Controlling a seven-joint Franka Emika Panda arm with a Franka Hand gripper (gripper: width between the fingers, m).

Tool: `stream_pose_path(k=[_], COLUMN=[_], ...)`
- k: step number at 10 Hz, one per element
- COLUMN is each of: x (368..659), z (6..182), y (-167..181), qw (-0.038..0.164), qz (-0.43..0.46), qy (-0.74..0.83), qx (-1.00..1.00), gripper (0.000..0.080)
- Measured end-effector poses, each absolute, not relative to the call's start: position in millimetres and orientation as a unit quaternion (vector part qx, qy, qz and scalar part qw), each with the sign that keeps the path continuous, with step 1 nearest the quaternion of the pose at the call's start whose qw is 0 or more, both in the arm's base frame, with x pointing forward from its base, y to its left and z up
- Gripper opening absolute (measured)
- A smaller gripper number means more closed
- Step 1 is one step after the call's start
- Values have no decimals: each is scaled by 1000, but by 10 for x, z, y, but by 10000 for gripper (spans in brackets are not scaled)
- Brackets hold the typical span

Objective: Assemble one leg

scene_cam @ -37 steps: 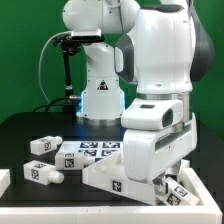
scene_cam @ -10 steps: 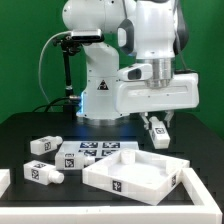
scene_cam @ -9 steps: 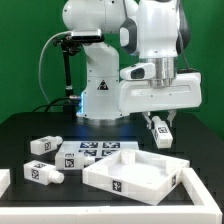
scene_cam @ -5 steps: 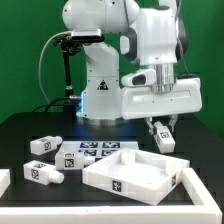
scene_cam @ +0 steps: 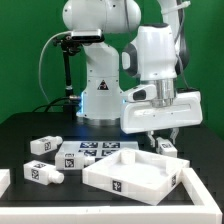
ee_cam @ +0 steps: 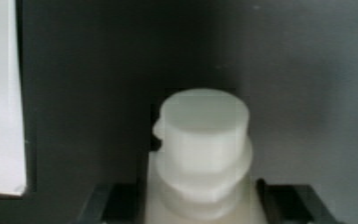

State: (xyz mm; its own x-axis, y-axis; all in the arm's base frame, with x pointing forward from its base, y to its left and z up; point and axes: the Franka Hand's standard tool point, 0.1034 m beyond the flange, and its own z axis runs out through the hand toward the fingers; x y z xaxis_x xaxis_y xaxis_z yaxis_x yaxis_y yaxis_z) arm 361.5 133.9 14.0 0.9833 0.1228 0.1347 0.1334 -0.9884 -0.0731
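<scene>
Loose legs (scene_cam: 41,146) at exterior view's left; marker board (scene_cam: 90,151) beside them; panel (scene_cam: 130,178) centre. Arm at right, wrist vertical, gripper (scene_cam: 160,141) pointing down. Jaws clamped on leg (ee_cam: 202,140), over table behind panel; contact indeterminate.

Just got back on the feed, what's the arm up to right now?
The arm's gripper is shut on one leg, clamped between its two fingers. It holds the leg close to the far corner of the white panel, on the exterior view's right. I cannot tell if the leg touches the panel. Three loose legs lie on the table at the exterior view's left, near the marker board.
</scene>
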Motion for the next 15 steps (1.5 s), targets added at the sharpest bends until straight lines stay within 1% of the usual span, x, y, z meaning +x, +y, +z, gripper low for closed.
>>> stream_pose_path(k=[4, 5, 6, 7, 8, 9, 10, 11, 12, 13, 15], x=[3630, 3634, 3680, 3777, 3849, 3939, 4045, 4132, 4170, 4117, 4129], z=[123, 125, 217, 391, 547, 663, 735, 747, 721, 707, 705], y=[1327, 1326, 1245, 1112, 968, 841, 759, 689, 698, 813, 773], qw=[40, 40, 33, 27, 23, 22, 22, 19, 19, 22, 21], qz=[-67, -67, -44, -41, -34, -21, -26, -41, -45, -40, -40], qy=[-65, -68, -94, -111, -119, -127, -135, -173, -174, -160, -168], qx=[-995, -995, -994, -993, -992, -991, -990, -984, -984, -986, -985], gripper=[287, 476, 589, 589, 637, 646, 646, 646, 649, 649, 649])
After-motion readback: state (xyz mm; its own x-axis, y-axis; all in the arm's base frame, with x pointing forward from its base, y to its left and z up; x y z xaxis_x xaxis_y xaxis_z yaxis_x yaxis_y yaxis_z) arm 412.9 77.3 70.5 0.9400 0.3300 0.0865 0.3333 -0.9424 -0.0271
